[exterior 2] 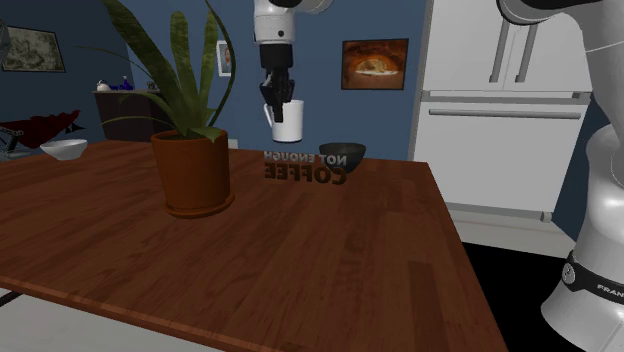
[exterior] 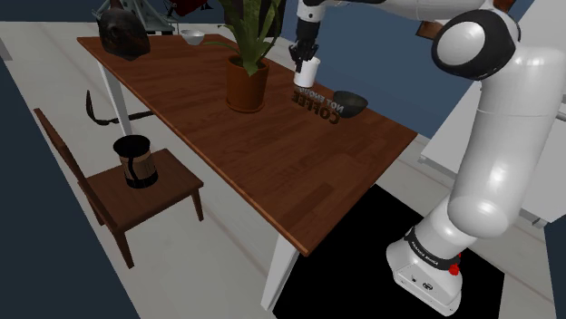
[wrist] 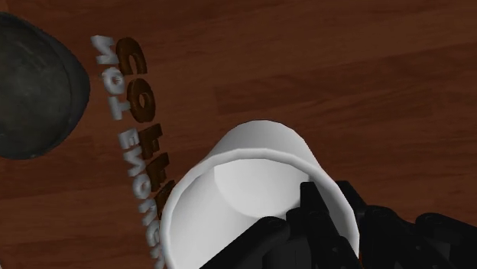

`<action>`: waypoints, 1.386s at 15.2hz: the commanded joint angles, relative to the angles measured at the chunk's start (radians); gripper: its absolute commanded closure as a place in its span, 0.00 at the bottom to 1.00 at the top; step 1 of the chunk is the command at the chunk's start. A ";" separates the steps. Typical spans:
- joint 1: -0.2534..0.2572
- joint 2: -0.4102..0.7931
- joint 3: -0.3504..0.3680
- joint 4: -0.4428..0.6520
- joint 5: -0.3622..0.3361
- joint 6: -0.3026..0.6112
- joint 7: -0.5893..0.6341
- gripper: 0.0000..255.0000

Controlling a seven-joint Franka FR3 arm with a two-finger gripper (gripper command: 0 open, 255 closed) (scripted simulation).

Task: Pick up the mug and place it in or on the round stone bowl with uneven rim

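White mug (exterior 2: 288, 120), rim in the grip of the end effector (exterior 2: 277, 104), above the wooden table (exterior 2: 300, 260)

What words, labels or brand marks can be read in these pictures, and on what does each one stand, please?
"NOT ENOUGH COFFEE": free-standing letters on the wooden table, beside the dark bowl.
"FRAN", cut off at the picture's edge: dark band on the arm's base; its print is too small to read in the shoulder view.
White mug: no lettering visible.
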 commanded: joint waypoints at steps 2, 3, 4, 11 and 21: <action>-0.046 -0.010 -0.019 -0.012 0.008 0.006 -0.065 1.00; -0.061 -0.015 -0.025 -0.017 0.010 0.008 -0.086 1.00; -0.075 -0.018 -0.031 -0.020 0.012 0.010 -0.107 1.00; -0.181 -0.009 -0.073 0.001 0.032 0.004 -0.253 1.00; -0.346 0.104 -0.124 0.189 0.075 -0.061 -0.461 1.00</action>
